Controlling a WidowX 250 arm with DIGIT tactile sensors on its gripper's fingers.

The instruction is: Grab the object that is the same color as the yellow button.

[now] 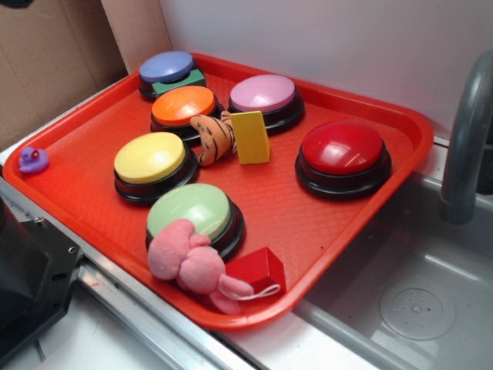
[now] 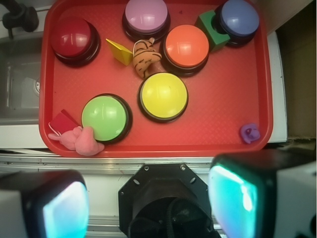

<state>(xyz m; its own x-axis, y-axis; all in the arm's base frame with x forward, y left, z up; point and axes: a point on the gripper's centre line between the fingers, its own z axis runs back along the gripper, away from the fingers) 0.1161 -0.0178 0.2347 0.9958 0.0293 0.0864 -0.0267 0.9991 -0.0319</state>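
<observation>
In the exterior view I see the red tray [image 1: 69, 166] that carries six domed buttons, and the yellow button [image 1: 150, 157] sits at its left side, in front of the orange button [image 1: 183, 105]. The yellow block [image 1: 251, 137] stands upright near the middle of the tray, between the pink-purple button [image 1: 263, 93] and the red button [image 1: 342, 146], and the striped tiger toy [image 1: 213, 137] is touching it or just beside it on its left. My claw does not appear in this view. In the wrist view I look down on the whole tray from above. The yellow block [image 2: 120, 51] lies between the red button [image 2: 73, 37] and the tiger toy [image 2: 145, 57], below the pink-purple button [image 2: 145, 15], and it is apart from the yellow button [image 2: 163, 95]. My claw [image 2: 158, 198] is wide open and holds nothing; its two fingers [image 2: 247, 193] show at the bottom edge, above the desk edge and well apart from the block. I judge that the task is at its start, with the approach not yet done. The next move calls for travelling forward over the tray, to above the blue button and the green block.
</observation>
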